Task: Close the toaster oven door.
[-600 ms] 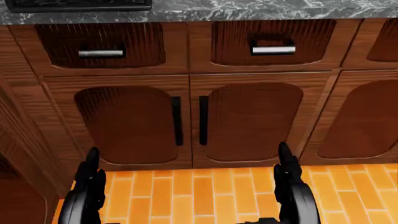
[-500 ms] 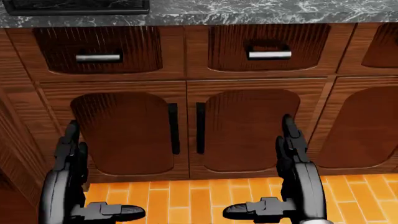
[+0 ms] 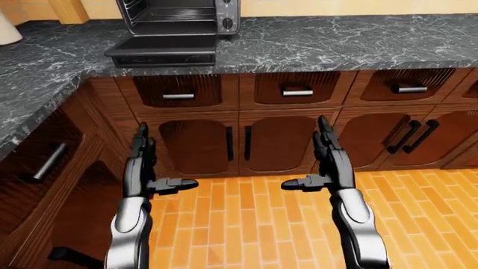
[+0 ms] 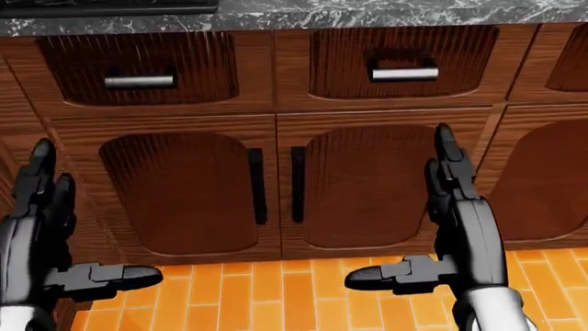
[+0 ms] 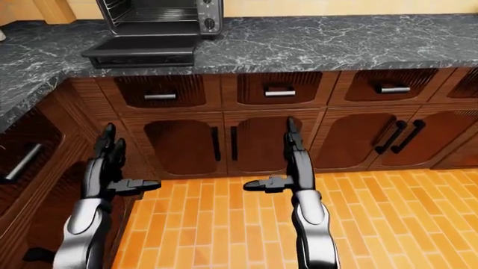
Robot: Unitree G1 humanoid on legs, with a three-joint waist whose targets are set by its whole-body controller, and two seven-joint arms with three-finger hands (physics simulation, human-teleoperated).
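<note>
A black toaster oven (image 3: 179, 15) with a dark door (image 3: 162, 50) is seen on a countertop (image 3: 336, 39) of dark grey stone veined in white. The cabinets (image 3: 276, 140) below are finished in reddish-brown wood grain, with silver drawer handles (image 3: 177, 96) and black door pulls (image 3: 229, 143). The floor (image 3: 246, 224) is tiled in bright orange brick pattern, and both hands (image 3: 145, 168) (image 3: 329, 165) are black above silver-grey forearms.
</note>
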